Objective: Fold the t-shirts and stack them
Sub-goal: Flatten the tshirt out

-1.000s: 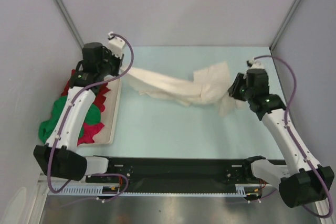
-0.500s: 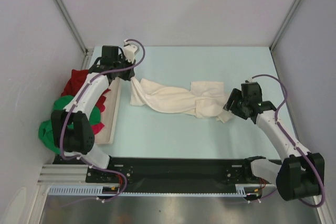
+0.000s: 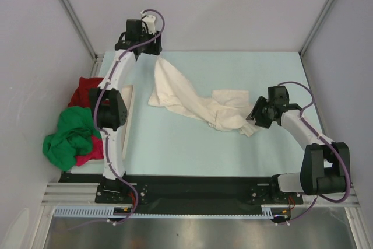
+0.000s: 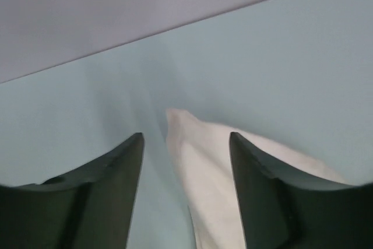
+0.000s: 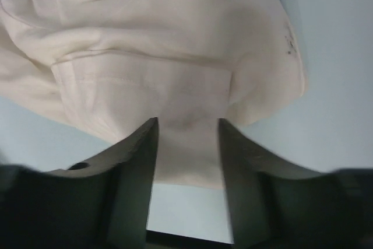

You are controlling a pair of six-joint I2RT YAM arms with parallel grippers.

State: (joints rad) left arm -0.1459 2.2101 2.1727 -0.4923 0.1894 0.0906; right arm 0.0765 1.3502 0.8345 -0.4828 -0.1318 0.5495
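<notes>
The green t-shirt (image 3: 69,138) and dark red t-shirt (image 3: 85,88) lie heaped at far left. The left gripper (image 4: 185,138) hangs open over the far tip of the cream t-shirt (image 3: 186,100). That shirt sprawls crumpled mid-table, its right hem between the parted jaws of the right gripper (image 5: 187,122), unpinched.

Close view from just behind the right gripper (image 5: 187,122), whose two dark fingers rise from the bottom edge and stand apart. A rumpled cream-white t-shirt (image 5: 145,45) fills most of the upper frame, with soft folds and a stitched seam across it, and one flap hangs down into the gap between the fingers. A pale blue-green table (image 5: 332,86) shows at right and lower left.
</notes>
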